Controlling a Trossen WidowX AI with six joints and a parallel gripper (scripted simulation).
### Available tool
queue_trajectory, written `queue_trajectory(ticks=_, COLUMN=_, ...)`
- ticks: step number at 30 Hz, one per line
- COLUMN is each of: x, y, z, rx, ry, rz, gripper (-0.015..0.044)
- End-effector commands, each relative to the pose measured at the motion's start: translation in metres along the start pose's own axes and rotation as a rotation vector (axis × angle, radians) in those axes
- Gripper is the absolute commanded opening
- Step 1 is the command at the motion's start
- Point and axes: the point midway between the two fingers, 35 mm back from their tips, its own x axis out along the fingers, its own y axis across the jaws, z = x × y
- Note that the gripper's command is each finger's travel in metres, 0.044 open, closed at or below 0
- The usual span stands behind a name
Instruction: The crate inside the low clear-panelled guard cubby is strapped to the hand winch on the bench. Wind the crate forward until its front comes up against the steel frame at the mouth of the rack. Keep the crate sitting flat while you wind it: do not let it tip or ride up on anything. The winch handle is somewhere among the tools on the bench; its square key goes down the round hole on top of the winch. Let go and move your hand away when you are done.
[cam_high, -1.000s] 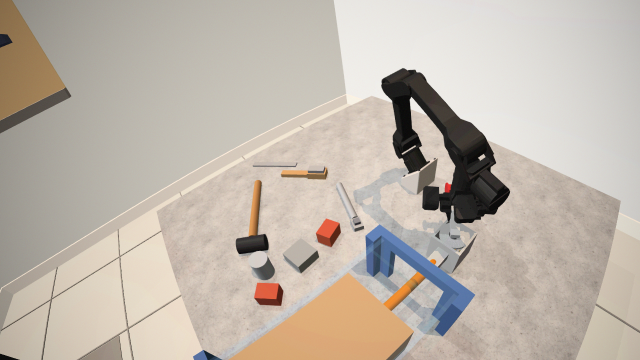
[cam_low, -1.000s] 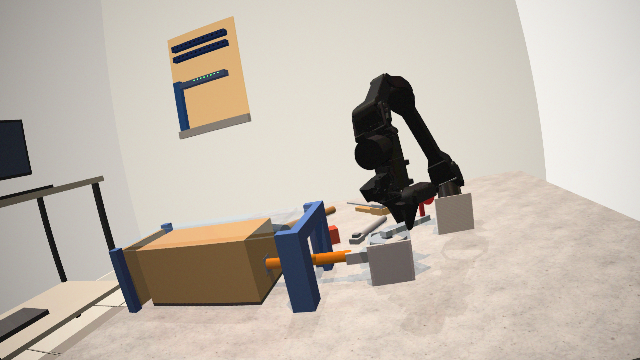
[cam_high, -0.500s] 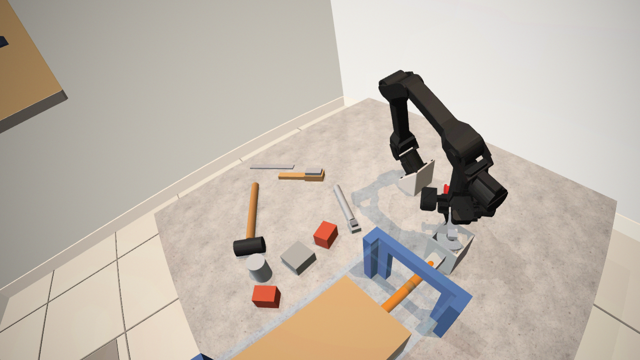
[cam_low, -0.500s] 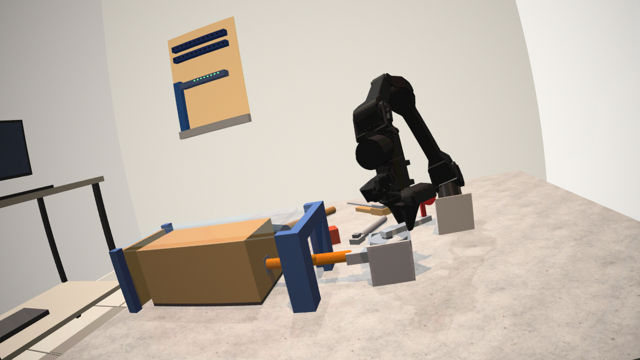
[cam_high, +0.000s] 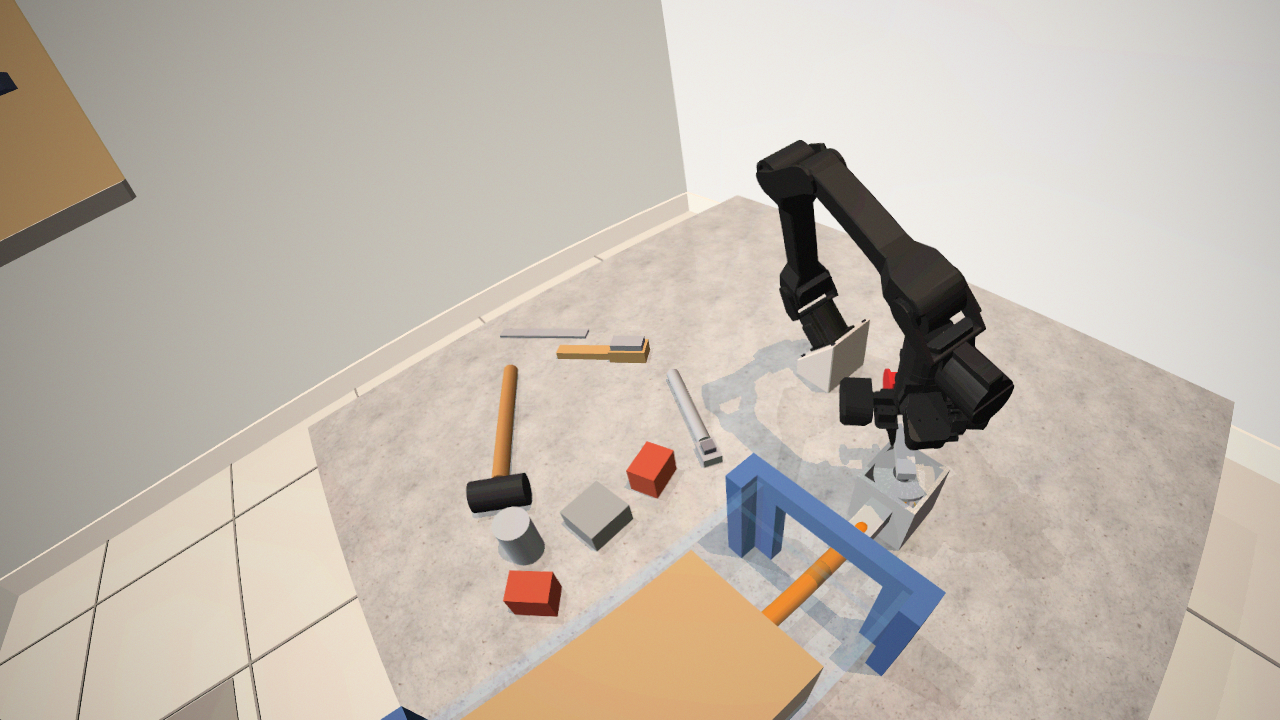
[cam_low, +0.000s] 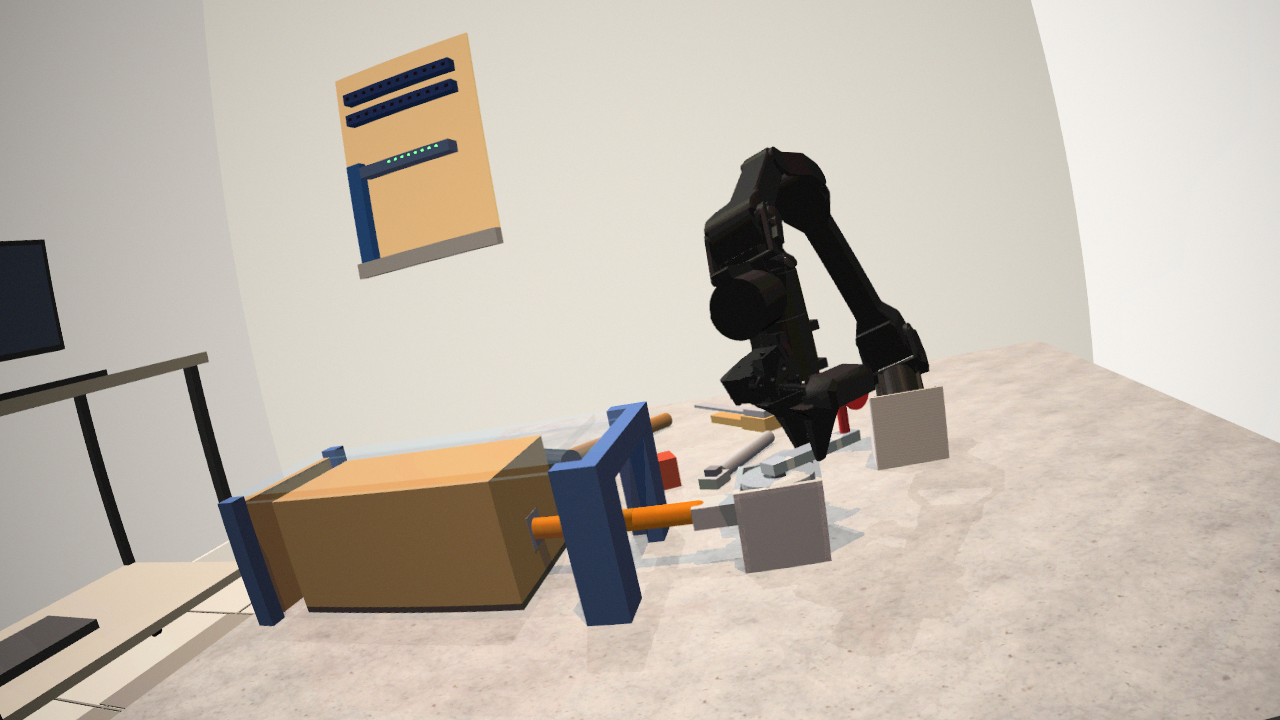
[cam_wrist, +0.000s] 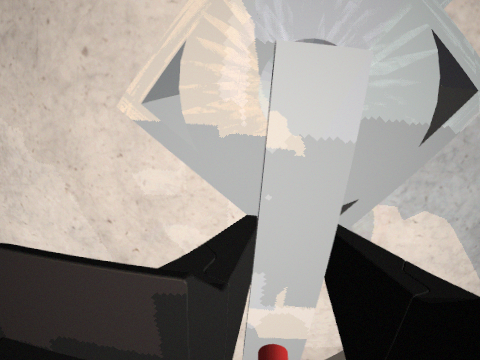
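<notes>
The gripper (cam_low: 816, 447) (cam_wrist: 288, 231) — closed — grips the winch handle (cam_low: 792, 461) (cam_wrist: 305, 175) over the winch (cam_high: 921, 510) (cam_low: 783, 528) (cam_wrist: 210, 165).

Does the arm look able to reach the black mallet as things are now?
Probably not yet: the gripper is shut on the winch handle, though nothing seems to cover the mallet.

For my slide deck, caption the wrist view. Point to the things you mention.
Black gripper (cam_wrist: 288, 231) closed on the grey winch handle (cam_wrist: 302, 200), red knob (cam_wrist: 273, 352) at the bottom edge.
</notes>
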Motion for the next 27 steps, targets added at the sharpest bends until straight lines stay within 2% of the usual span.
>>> queue_trajectory(ticks=1, x=0.004, y=-0.0023, z=0.0, rx=-0.046, ry=0.011, rz=-0.003, gripper=0.0)
queue_trajectory(ticks=27, x=0.0041, y=0.002, z=0.0, rx=0.039, ry=0.009, rz=0.004, gripper=0.0)
